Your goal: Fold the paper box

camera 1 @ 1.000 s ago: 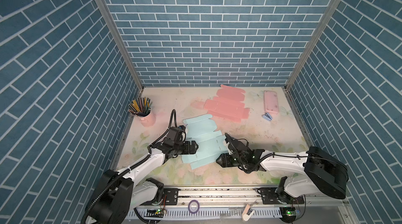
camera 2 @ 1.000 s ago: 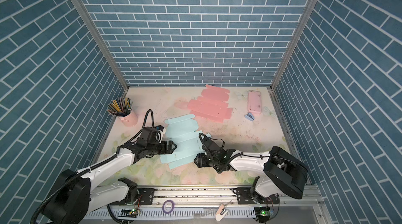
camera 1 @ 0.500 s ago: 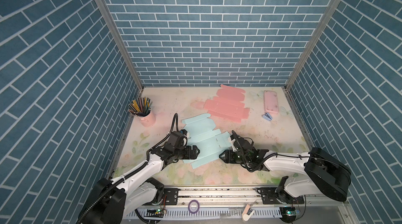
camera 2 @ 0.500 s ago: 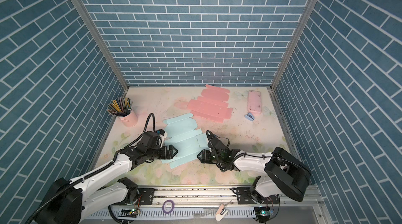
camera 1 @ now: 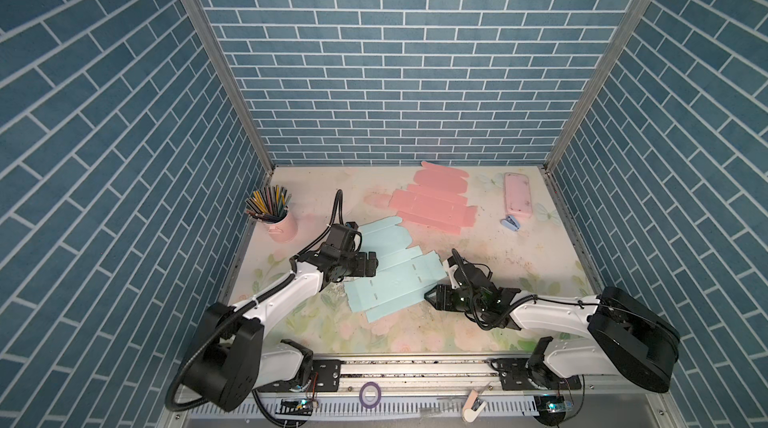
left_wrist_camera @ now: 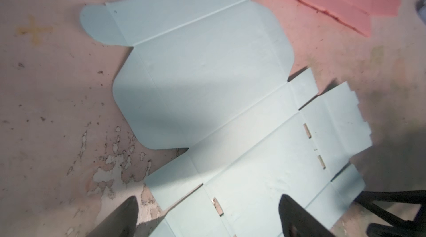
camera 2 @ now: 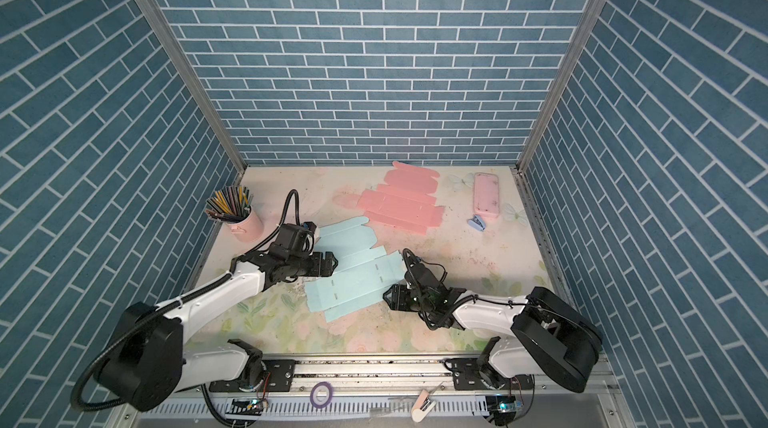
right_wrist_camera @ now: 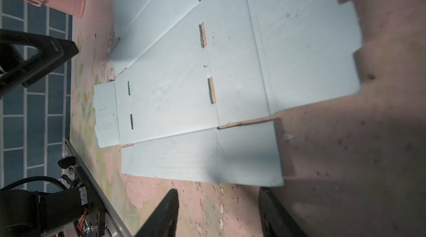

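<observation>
The left pincer (left_wrist_camera: 207, 219) is spread wide and empty. One finger (left_wrist_camera: 125, 215) is over the bare tabletop (left_wrist_camera: 46, 109) and the other is over the pale blue paper box (camera 1: 390, 276), which lies flat and unfolded on the tabletop between the two arms. The right pincer (right_wrist_camera: 219, 212) is released too, holding nothing, with its jaws apart just beside the box's right front corner. Farther back lie a flat pink box blank (camera 1: 432, 205) and a pink pencil cup (camera 1: 280, 224). Any print on them is too small to read.
</observation>
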